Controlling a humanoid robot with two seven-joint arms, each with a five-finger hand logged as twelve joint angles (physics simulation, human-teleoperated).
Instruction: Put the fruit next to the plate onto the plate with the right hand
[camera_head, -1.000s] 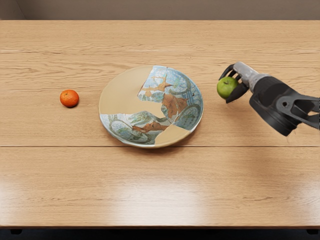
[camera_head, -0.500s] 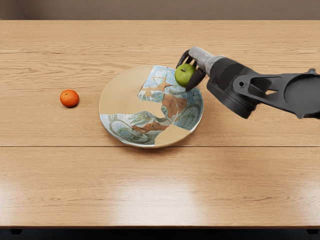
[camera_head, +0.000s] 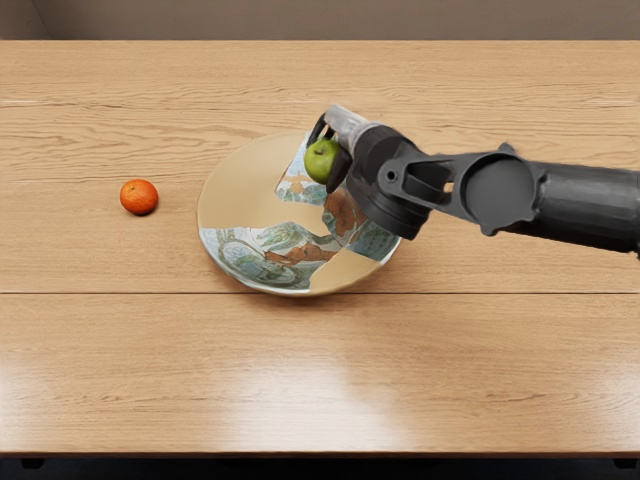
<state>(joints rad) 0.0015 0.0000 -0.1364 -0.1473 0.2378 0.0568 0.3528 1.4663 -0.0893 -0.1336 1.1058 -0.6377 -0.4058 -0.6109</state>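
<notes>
The right hand (camera_head: 340, 148) holding a green apple (camera_head: 321, 159) over the plate (camera_head: 240, 190).
The arm enters from the right; its dark fingers are curled tight around the apple, above the plate's far, patterned part. Whether the apple touches the plate cannot be told. A small orange (camera_head: 139, 196) lies on the table (camera_head: 320, 360), well left of the plate.

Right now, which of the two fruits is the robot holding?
The green apple, gripped by the right hand over the plate. The orange fruit lies alone on the table, left of the plate.
</notes>
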